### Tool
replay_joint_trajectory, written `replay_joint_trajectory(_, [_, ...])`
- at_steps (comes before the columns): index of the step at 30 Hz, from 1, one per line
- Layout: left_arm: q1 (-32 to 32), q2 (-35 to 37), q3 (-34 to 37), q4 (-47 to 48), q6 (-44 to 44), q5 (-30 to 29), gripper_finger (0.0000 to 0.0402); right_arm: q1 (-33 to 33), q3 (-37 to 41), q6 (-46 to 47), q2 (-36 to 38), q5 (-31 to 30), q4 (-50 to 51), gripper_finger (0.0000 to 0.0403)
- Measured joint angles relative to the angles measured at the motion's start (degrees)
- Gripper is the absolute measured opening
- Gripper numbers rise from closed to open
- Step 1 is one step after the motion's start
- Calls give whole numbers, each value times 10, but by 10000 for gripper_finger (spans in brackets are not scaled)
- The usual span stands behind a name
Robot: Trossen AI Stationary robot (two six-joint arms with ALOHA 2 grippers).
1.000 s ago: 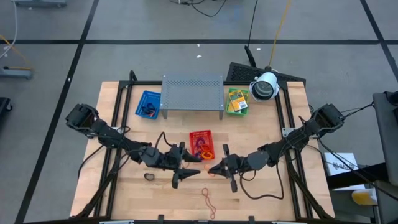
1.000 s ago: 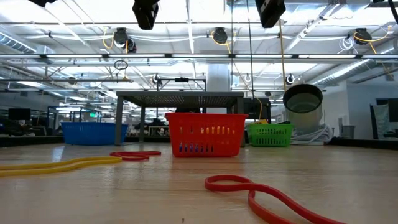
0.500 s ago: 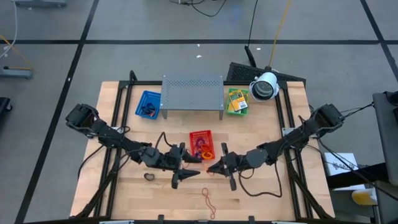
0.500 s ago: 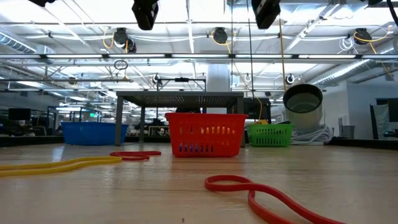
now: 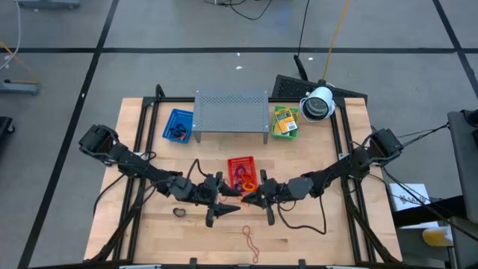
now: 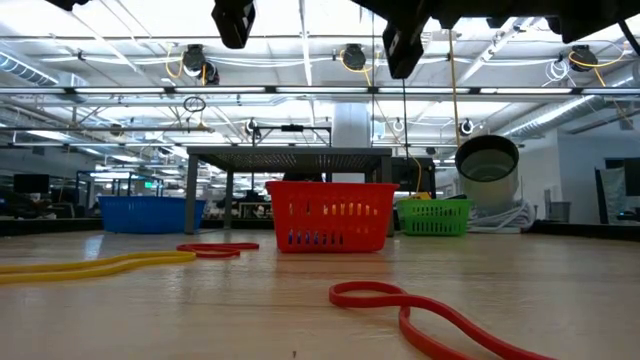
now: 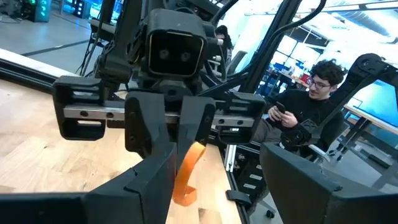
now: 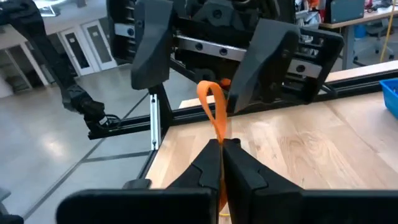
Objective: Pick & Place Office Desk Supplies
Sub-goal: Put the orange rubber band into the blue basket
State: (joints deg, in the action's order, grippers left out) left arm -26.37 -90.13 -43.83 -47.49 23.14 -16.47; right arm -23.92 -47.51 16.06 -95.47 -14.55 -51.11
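Well above the table's middle, my two grippers face each other almost tip to tip. My right gripper [image 5: 246, 199] [image 8: 222, 155] is shut on an orange rubber band [image 8: 211, 102]. My left gripper [image 5: 233, 200] stands open and level, its two fingers [image 8: 152, 37] wide apart on either side of the band's loop, touching nothing. A tan band [image 5: 250, 243] and a black band [image 5: 179, 211] lie flat on the wood near the front. In the low view a red band [image 6: 420, 310], a yellow band [image 6: 90, 265] and another red band [image 6: 215, 247] lie there too. My right gripper pinches the orange band between its two shut fingers. The fingers are level and come from the table's right. A narrow loop of the band [image 8: 217, 124] sticks out past the fingertips toward my left gripper. The band is lifted clear of the table.
A red basket [image 5: 241, 172] sits just beyond the grippers. At the back stand a blue basket [image 5: 178, 125], a grey perforated rack [image 5: 231, 112], a green basket with yellow-green packets [image 5: 284, 121] and a white round fixture [image 5: 317, 103]. A seated person [image 7: 311, 112] is beyond the table.
My right gripper has moved toward the table's left edge and a little down, staying shut on the orange band, and now stands close to my left gripper's open fingers.
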Motion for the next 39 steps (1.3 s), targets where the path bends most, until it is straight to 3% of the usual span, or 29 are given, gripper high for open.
replay_joint_trajectory(10, [0, 0, 0, 11, 2, 0, 224, -2, 0, -9, 1, -2, -10, 0])
replay_joint_trajectory(14, [0, 0, 0, 11, 2, 0, 162, -2, 0, -9, 1, -3, -10, 0])
replay_joint_trajectory(20, [0, 0, 0, 10, -16, 0, 34, -2, 0, -9, 1, -3, -9, 0])
replay_joint_trajectory(22, [-1, 0, 0, 10, -26, 2, 11, -2, 0, -9, 1, -3, -9, 0])
replay_joint_trajectory(31, [-1, 0, 0, 10, -34, 15, 8, -3, 0, -19, 1, 7, -10, 16])
replay_joint_trajectory(39, [-1, 0, 0, 18, -43, 44, 6, -10, 1, -19, 1, 27, -15, 106])
